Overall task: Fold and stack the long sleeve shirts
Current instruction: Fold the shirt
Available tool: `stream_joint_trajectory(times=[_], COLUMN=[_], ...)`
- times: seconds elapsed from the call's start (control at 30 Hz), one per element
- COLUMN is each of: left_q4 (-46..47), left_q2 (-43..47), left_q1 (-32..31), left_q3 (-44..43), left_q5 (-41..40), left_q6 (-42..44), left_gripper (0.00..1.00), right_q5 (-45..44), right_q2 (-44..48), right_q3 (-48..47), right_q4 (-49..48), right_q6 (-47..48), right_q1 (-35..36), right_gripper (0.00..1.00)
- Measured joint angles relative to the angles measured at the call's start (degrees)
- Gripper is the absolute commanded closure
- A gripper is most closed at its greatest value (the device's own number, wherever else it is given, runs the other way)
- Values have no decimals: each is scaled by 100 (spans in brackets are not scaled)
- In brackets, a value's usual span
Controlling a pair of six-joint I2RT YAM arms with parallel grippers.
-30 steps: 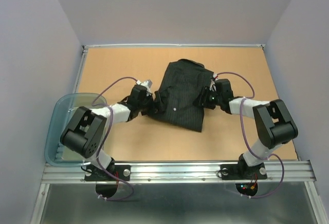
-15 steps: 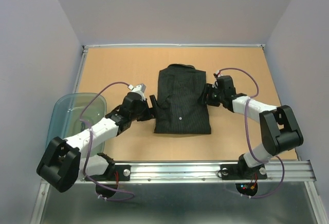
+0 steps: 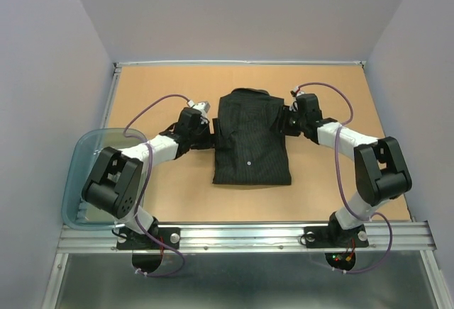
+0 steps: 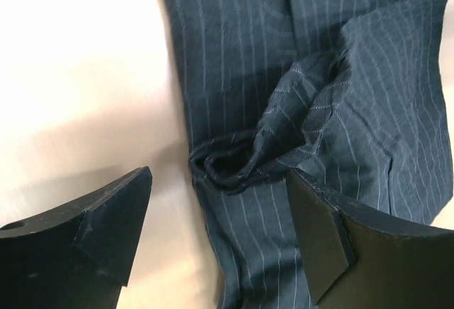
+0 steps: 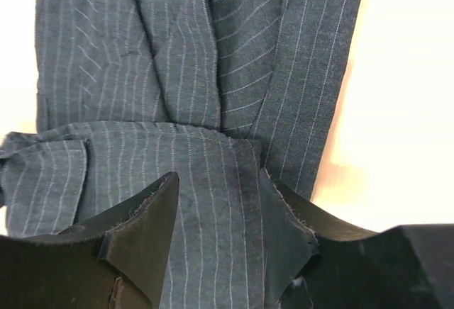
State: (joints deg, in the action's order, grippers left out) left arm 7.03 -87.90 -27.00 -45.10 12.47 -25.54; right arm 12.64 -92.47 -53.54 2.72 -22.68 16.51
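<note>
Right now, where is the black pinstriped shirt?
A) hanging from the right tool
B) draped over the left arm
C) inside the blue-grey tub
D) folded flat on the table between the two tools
D: the black pinstriped shirt lies folded flat on the table, with the left tool and right tool at its sides.

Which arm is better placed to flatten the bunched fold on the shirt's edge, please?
Left, probably: the left tool, open, straddles the bunched fold at the shirt edge, while the right tool is at the opposite edge.

On tan table [image 3: 163, 86], black shirt [image 3: 252, 139]
</note>
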Motion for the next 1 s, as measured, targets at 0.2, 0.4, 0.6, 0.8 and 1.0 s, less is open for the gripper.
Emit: stream_joint_trajectory(times=[0.2,0.4,0.6,0.8,1.0], left_q4=[70,44,-2,-46,-271], left_q2=[-391,-551,-560,-647,-732], left_q1=[2,2,2,2,2], left_q3=[-289,-308,-516,-662,-940], left_q5=[133,284,337,372,387], left_q6=[273,387,490,586,763], left_gripper=[21,29,38,57,98], right_q5=[24,31,114,170,177], right_q2=[-260,-553,-667,-667,-647], right_q3=[-87,-190,-192,-243,-258], right_q4=[52,52,63,68,74], right_q6=[2,9,46,85,90], right_q1=[-2,-2,-2,-2,-2], right_gripper=[46,49,60,87,99])
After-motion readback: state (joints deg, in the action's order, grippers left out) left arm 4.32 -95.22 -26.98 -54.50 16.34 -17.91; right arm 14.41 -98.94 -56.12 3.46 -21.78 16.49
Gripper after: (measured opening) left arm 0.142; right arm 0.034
